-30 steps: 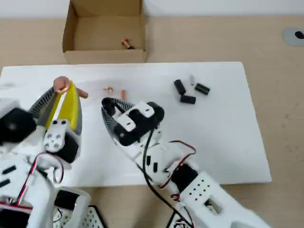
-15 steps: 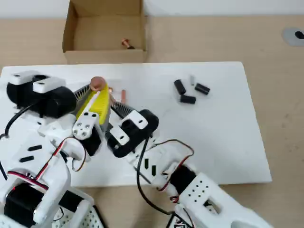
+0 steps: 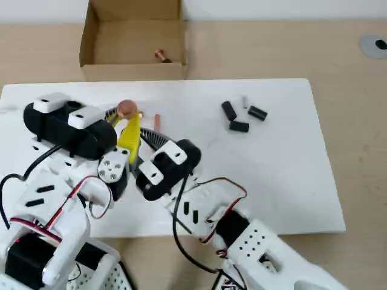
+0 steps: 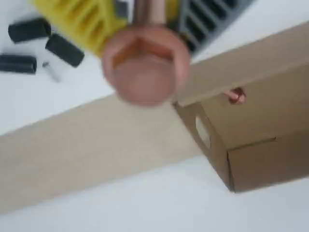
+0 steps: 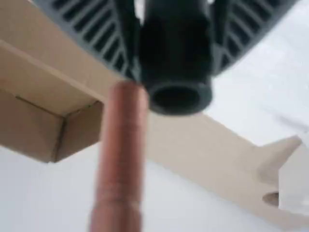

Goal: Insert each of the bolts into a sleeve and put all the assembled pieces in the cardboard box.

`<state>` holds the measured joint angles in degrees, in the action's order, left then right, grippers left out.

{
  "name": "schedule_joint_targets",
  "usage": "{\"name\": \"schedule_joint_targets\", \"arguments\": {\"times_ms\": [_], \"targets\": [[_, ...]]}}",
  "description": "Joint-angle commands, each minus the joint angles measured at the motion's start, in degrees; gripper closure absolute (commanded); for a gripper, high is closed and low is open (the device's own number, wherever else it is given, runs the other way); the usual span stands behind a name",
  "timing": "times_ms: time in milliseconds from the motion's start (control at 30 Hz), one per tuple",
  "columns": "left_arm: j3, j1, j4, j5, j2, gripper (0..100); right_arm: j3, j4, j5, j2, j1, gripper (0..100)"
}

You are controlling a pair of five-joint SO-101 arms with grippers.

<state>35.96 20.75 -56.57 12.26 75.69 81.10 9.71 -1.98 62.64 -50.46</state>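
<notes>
Light wooden table (image 3: 351,66) beneath a white board (image 3: 284,175)

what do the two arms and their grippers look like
Both arms are white plastic with black motor blocks and red and black cables. The left gripper has one yellow ribbed finger and one dark grey; the right gripper has dark grey ribbed fingers.

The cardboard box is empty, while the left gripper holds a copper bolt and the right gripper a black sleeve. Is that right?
Not quite: the cardboard box holds one copper piece, as the high view shows. The rest stands.
</notes>
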Motion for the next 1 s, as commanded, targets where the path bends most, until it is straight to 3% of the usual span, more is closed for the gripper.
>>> {"name": "schedule_joint_targets", "arguments": {"times_ms": [0, 300, 533, 967], "targets": [[-4.13, 0.7, -2.37, 0.26, -0.48, 99, -0.4, 1.23, 0.53, 1.54, -0.4, 98.9], [-4.92, 0.44, -5.54, 0.09, -0.48, 99, -0.4, 1.32, 0.53, 1.54, -0.31, 98.9], [-4.57, -4.04, -5.1, -0.53, -0.4, 99, -0.48, 1.41, 0.53, 1.54, -0.31, 98.9], [-4.4, -3.78, -5.1, -0.79, -0.48, 99, -0.84, 1.41, 0.53, 1.63, -0.31, 98.9]]}}
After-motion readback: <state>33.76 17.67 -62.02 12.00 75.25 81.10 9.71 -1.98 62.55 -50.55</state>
